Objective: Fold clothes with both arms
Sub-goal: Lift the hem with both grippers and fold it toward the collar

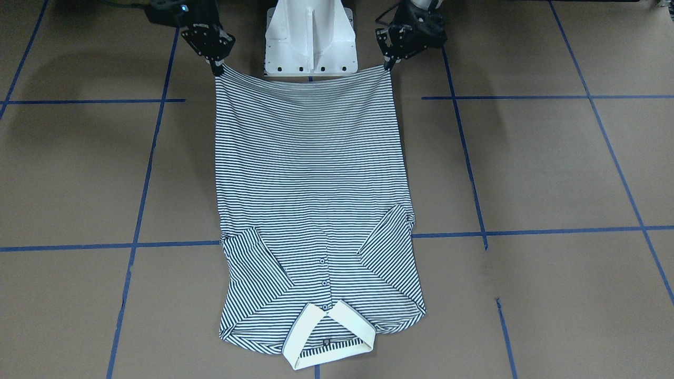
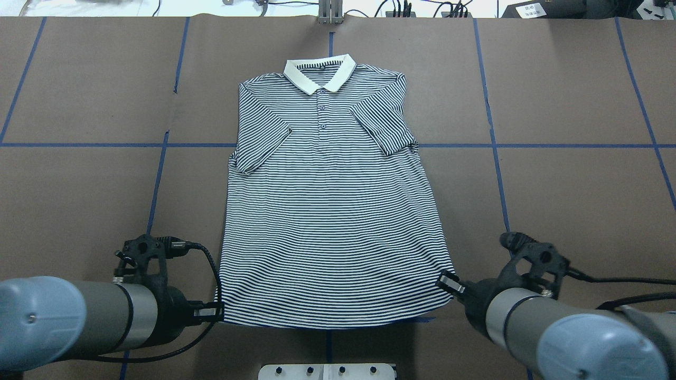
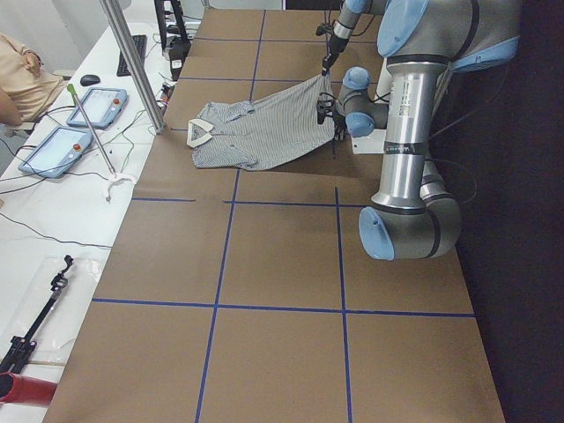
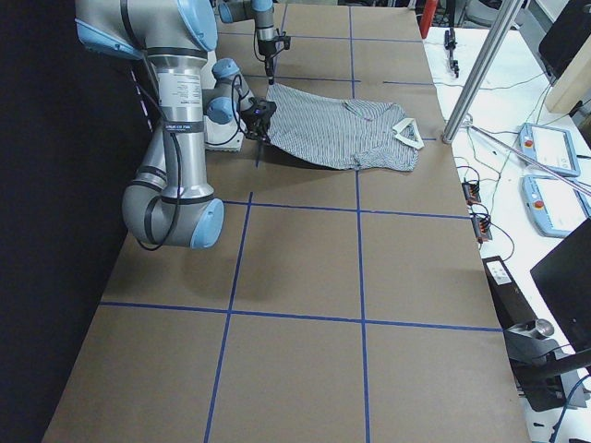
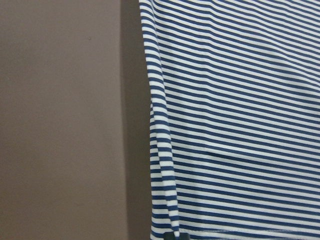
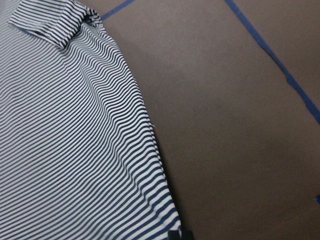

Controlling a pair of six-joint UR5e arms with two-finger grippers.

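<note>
The striped polo shirt [image 2: 332, 211] lies face up on the brown table, its cream collar [image 2: 318, 71] far from me and both sleeves folded in over the chest. My left gripper [image 2: 216, 314] is shut on the hem's left corner. My right gripper [image 2: 449, 282] is shut on the hem's right corner. In the front-facing view the left gripper [image 1: 389, 66] and the right gripper [image 1: 217, 71] hold the hem edge taut and raised off the table, while the collar end [image 1: 329, 337] rests flat. The wrist views show striped cloth [image 5: 235, 125] [image 6: 65, 140] running away from the pinched corners.
The white pedestal base [image 1: 310, 37] stands just behind the raised hem. Blue tape lines [image 2: 491, 145] grid the brown table. A metal pole [image 3: 132, 66] and a white bench with tablets [image 3: 57, 150] stand beyond the collar end, where a seated person [image 3: 18, 75] shows.
</note>
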